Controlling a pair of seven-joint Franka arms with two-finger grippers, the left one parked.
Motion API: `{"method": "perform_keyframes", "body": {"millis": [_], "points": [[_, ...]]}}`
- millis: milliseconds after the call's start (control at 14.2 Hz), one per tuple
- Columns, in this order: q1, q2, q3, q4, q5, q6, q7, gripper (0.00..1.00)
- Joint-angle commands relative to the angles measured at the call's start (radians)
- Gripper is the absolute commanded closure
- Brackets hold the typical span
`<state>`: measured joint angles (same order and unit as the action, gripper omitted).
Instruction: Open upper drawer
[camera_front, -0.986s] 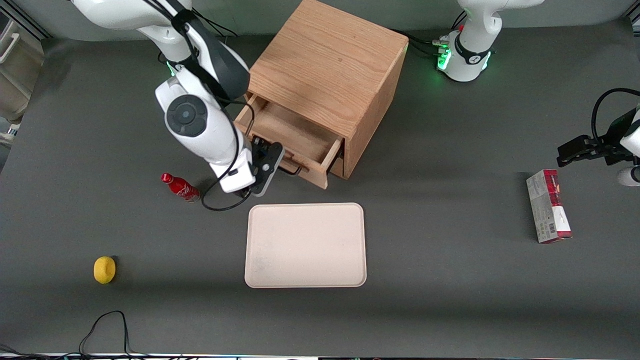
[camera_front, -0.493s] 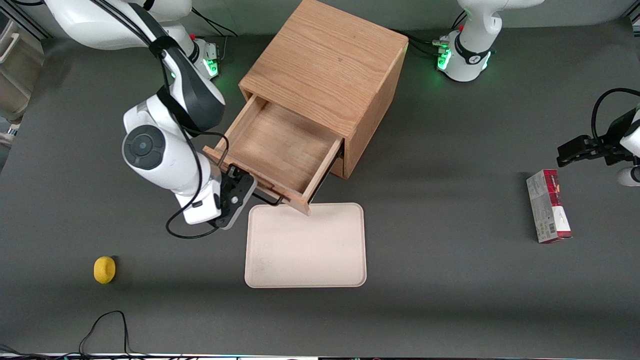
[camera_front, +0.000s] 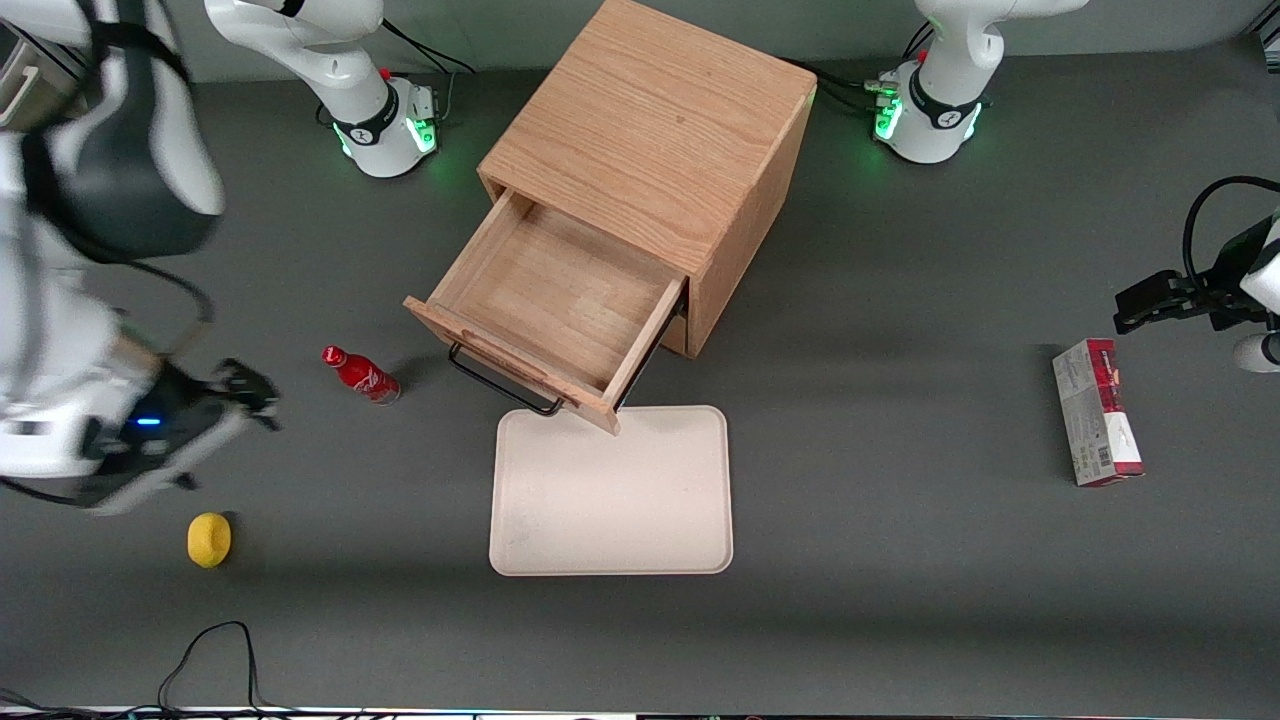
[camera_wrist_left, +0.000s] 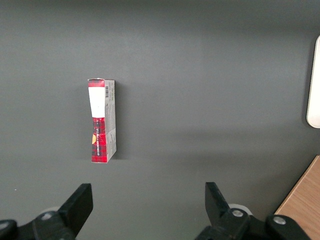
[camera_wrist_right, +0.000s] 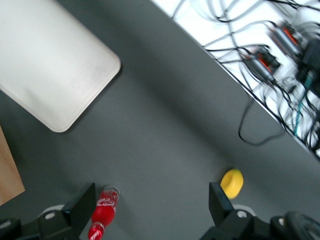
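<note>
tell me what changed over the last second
The upper drawer slid out from partly open to well open. The gripper let go of its black handle and swung away toward the working arm's end, open. Tray, red bottle, lemon, box stayed put.

White arm, black joints, black-fingered tool (camera_front: 245, 390), green-lit base.

Even overhead light, soft shadows on the table (camera_front: 900, 600), motion-blurred end effector (camera_front: 235, 395) toward the working arm's end.
</note>
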<state>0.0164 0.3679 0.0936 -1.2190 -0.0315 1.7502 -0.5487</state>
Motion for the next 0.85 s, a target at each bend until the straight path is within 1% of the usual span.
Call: {"method": "perform_keyframes", "body": {"millis": [0, 70, 211, 282, 352, 493, 775], "points": [[0.007, -0.065, -0.07, -0.046, 0.091, -0.099, 0.123, 0.0], [0.005, -0.108, -0.084, -0.107, 0.093, -0.121, 0.245, 0.0], [0.014, -0.19, -0.084, -0.213, 0.085, -0.133, 0.475, 0.0], [0.029, -0.217, -0.084, -0.252, 0.068, -0.133, 0.546, 0.0], [0.034, -0.233, -0.081, -0.263, 0.042, -0.141, 0.59, 0.0], [0.033, -0.238, -0.08, -0.254, 0.038, -0.181, 0.677, 0.0], [0.022, -0.224, -0.086, -0.246, 0.035, -0.169, 0.701, 0.0]]}}
